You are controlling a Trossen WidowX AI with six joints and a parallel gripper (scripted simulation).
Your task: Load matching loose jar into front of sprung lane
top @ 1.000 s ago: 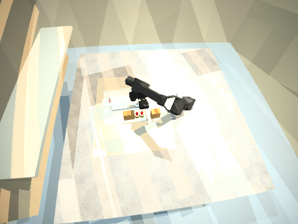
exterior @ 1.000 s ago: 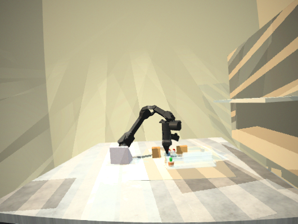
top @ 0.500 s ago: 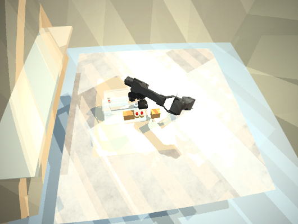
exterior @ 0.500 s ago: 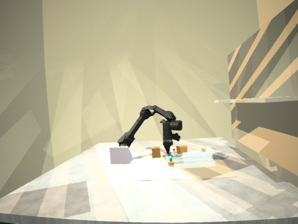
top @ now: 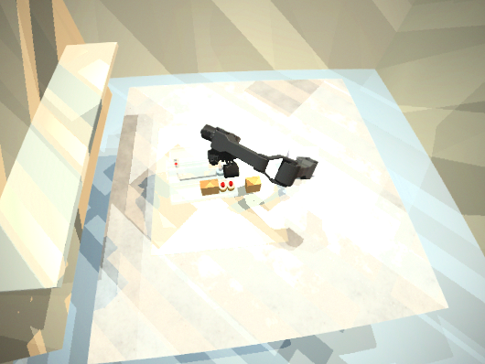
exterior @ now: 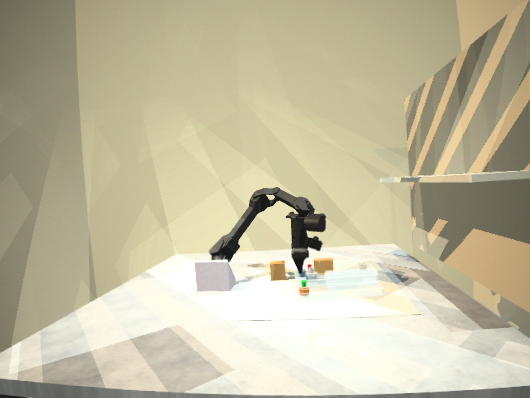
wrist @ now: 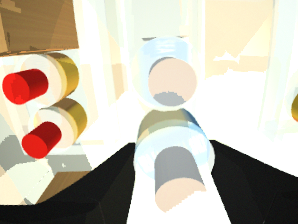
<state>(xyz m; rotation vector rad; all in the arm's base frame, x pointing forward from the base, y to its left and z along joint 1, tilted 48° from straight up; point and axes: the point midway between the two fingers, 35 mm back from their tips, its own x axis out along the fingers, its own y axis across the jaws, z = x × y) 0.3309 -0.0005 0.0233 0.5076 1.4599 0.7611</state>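
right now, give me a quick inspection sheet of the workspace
surface: pale patchwork table top, brightly lit
job's things: pale translucent jar with a beige lid sits between the fingers; a matching jar stands just ahead of it in the clear-walled lane
clutter: two cream jars with red caps between two tan cardboard boxes; a small green-and-orange item; a pale lilac block by the arm's base
grippers: black parallel-jaw gripper shut on the beige-lidded jar, pointing down
cables: nothing seen
surroundings: beige walls; a long shelf to one side
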